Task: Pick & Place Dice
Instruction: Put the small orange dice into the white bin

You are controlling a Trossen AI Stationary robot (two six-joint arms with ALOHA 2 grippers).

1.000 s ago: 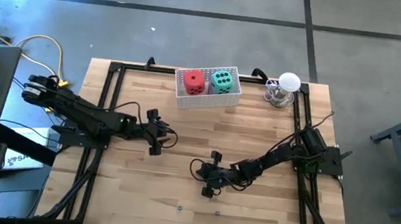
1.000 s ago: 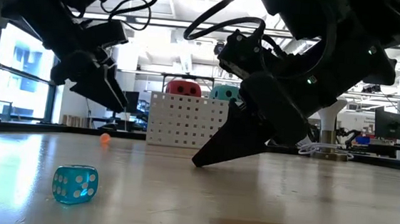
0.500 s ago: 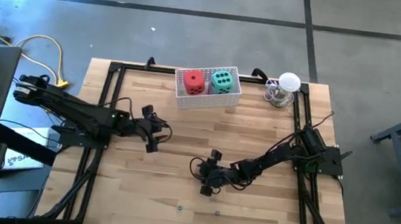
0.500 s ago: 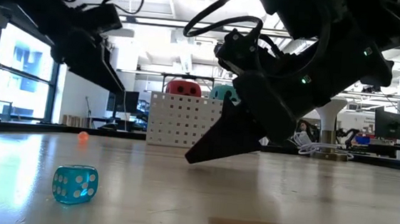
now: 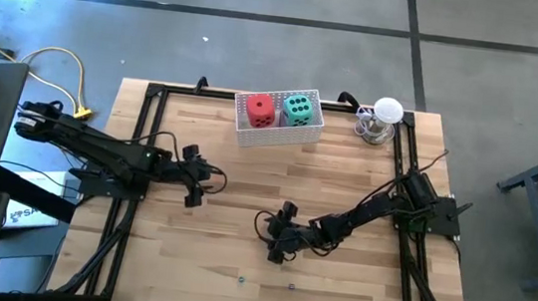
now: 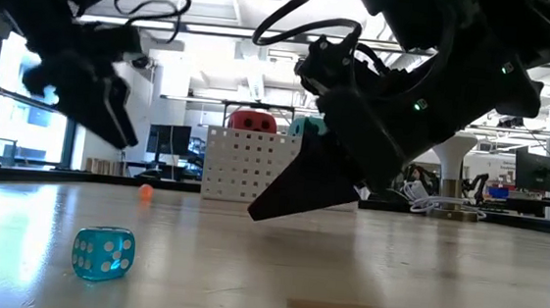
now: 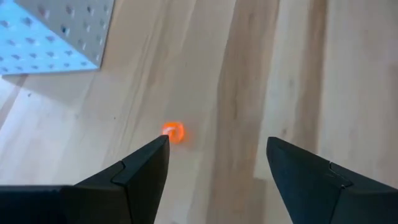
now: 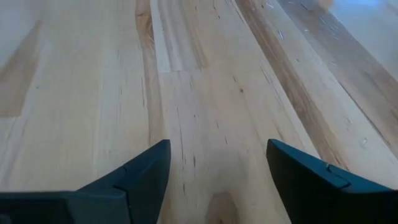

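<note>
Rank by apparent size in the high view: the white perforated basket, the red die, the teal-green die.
1. White perforated basket, clearly largest, since it holds both dice.
2 and 3. Red die and teal-green die look alike in size; no ranking between them.

No words, brands, labels or written numbers can be read anywhere in these views; the only markings are pips on the dice and a few large letters, only part of a word, on the white box at the left edge.
</note>
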